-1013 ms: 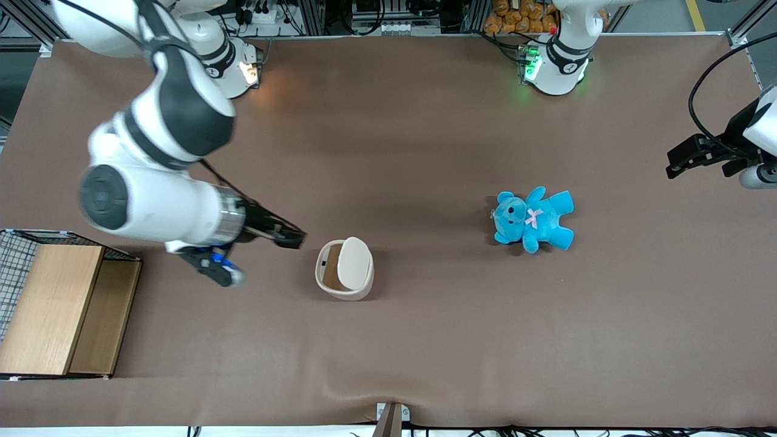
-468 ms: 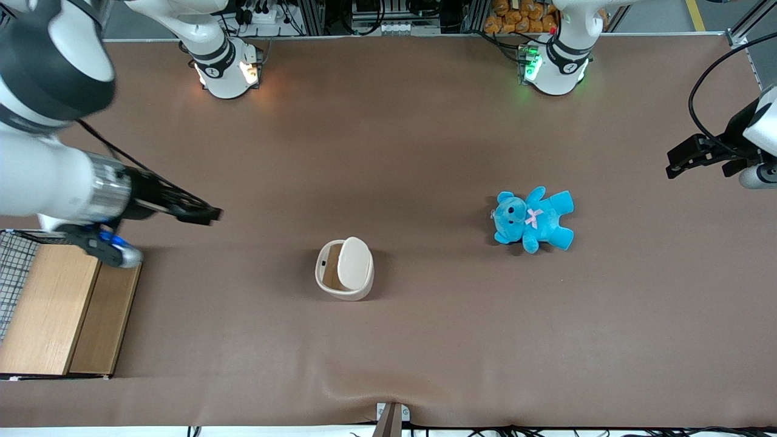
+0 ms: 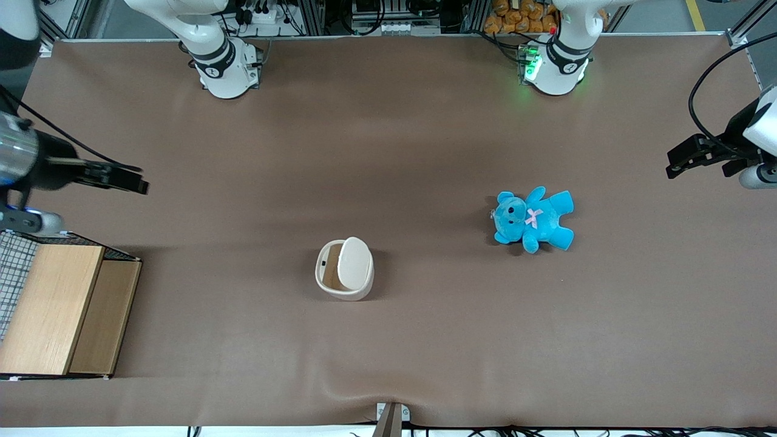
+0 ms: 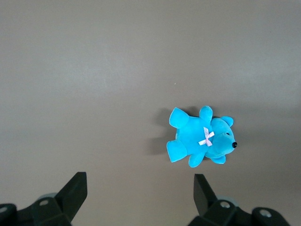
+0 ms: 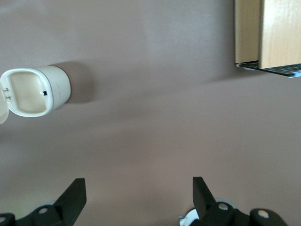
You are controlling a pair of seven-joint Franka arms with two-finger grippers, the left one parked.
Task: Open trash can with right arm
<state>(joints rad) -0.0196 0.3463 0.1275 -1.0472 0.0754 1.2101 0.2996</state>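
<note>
Right arm (image 3: 18, 161) mostly cut off at frame edge, pincer (image 3: 136, 184) visible; wooden box (image 3: 57, 306) partly cropped.

A brown-covered table (image 3: 425, 139) carries three things. The trash can (image 3: 344, 269) stands near its middle, lid tipped up. A blue teddy bear (image 3: 533, 220) lies toward the parked arm's end from the trash can; a wooden box (image 3: 57, 309) with wire mesh sits toward the working arm's end. The gripper (image 3: 130, 182) hangs above the table near that box, fingers spread.

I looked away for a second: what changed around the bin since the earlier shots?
The right arm's claw pulled away from the trash can toward the working arm's end of the table, holding nothing, fingers apart. The can's lid stays swung open; the teddy and wooden box stayed put.
</note>
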